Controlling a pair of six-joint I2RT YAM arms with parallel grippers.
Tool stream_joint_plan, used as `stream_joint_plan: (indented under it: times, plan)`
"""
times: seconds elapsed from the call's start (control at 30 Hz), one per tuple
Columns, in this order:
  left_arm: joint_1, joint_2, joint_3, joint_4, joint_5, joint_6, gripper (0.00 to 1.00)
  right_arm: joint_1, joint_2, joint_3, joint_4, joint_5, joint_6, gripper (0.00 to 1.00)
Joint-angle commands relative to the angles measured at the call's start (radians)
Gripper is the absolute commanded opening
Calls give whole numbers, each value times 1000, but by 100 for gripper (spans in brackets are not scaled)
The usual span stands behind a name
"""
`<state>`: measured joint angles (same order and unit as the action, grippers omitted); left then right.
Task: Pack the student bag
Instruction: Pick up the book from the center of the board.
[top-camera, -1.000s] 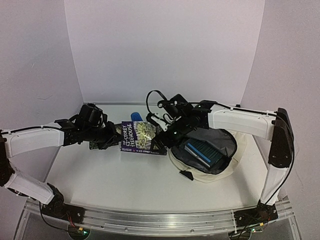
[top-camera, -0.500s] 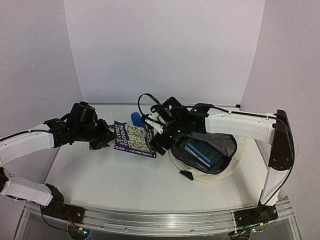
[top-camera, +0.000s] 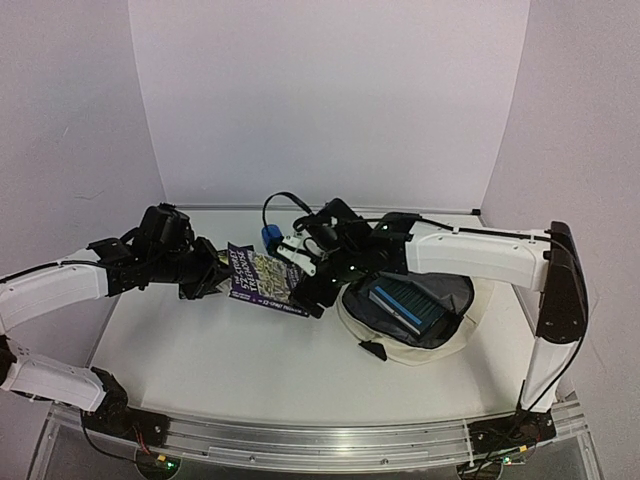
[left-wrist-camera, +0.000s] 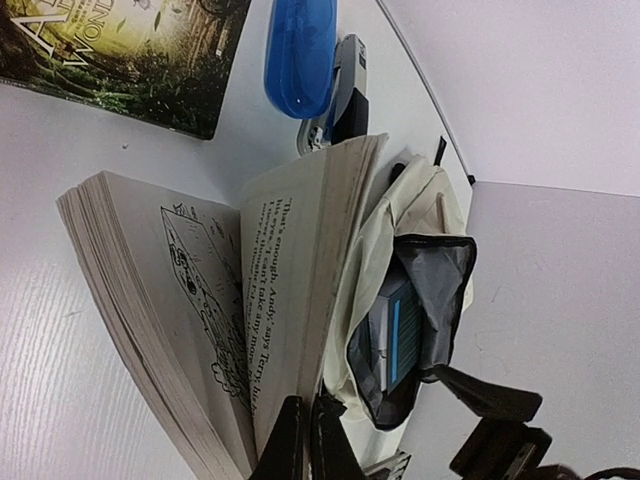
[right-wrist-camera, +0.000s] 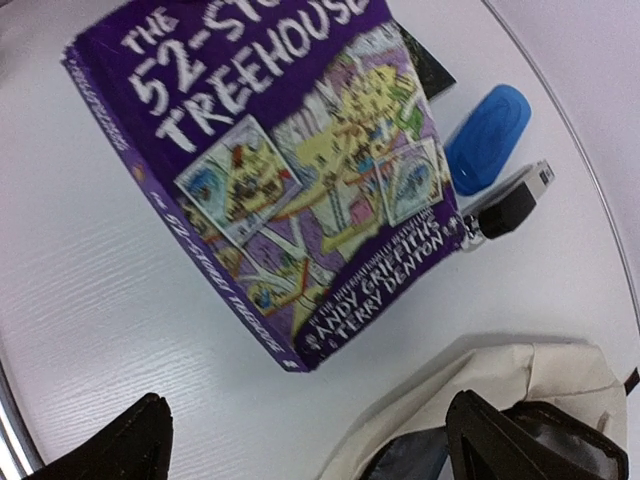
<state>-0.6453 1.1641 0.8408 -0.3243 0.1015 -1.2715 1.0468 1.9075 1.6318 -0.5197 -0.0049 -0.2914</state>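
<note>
**Fingers on the left grip the book while the right arm comes over for it**

Fingers of the left gripper (top-camera: 222, 272) are squeezed tight on the purple book (top-camera: 262, 276). They pinch just some of its pages, so the rest fan open below. The book hangs tilted, up off the table (top-camera: 200, 350).

The right gripper (top-camera: 308, 282) has its fingers spread wide and holds nothing. It hangs right over the far end of the book.

A moment ago that right gripper was closer to the student bag (top-camera: 410, 352). It has now reached further left, toward the book. The left arm pulled back a little too, and the book went with it, a bit further from the bag.

I think this is a hand-over. The right arm looks ready to take the book and carry it across.

The bag lies on the right side of the table with its mouth open and its grey inside showing. One blue thing (top-camera: 405, 303) is already in it. The purple book is not in yet, and a blue case and a black-and-grey stapler wait on the table behind it. So the packing is only partly done.
</note>
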Motion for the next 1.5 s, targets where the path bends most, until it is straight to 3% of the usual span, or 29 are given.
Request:
stream_joint_plan:
  times: [0.0, 0.27, 0.43, 0.6, 0.7, 0.8, 0.87, 1.1, 1.23, 1.33, 1.47]
  plan:
    - [-2, -40, 1, 130, 47, -57, 0, 37, 54, 11, 129, 82, -66, 93]
    - [-2, -46, -17, 185, 96, -102, 0, 65, 114, -71, 368, 243, -127, 87]
    - [-2, -62, -34, 200, 104, -123, 0, 65, 132, -127, 461, 213, -157, 80]
    - [-2, -80, -44, 200, 105, -131, 0, 67, 155, -160, 511, 232, -181, 61]
    - [-2, -91, -57, 199, 100, -138, 0, 65, 139, -186, 543, 232, -202, 38]
    - [-2, -98, -71, 204, 94, -149, 0, 65, 104, -203, 544, 232, -219, 6]
    - [-2, -101, -78, 204, 88, -155, 3, 65, 71, -213, 543, 236, -230, 0]
    - [-2, -147, -79, 156, 44, -142, 57, 66, -38, -226, 479, 290, -271, 0]
    - [-2, -135, -10, 38, 36, -131, 82, 65, -74, -224, 462, 351, -312, 0]
    - [-6, -95, 46, -34, 61, -129, 89, 66, -81, -220, 451, 392, -341, 0]
    - [-21, -99, 23, 27, 65, -157, 98, 67, -82, -215, 432, 431, -367, 0]
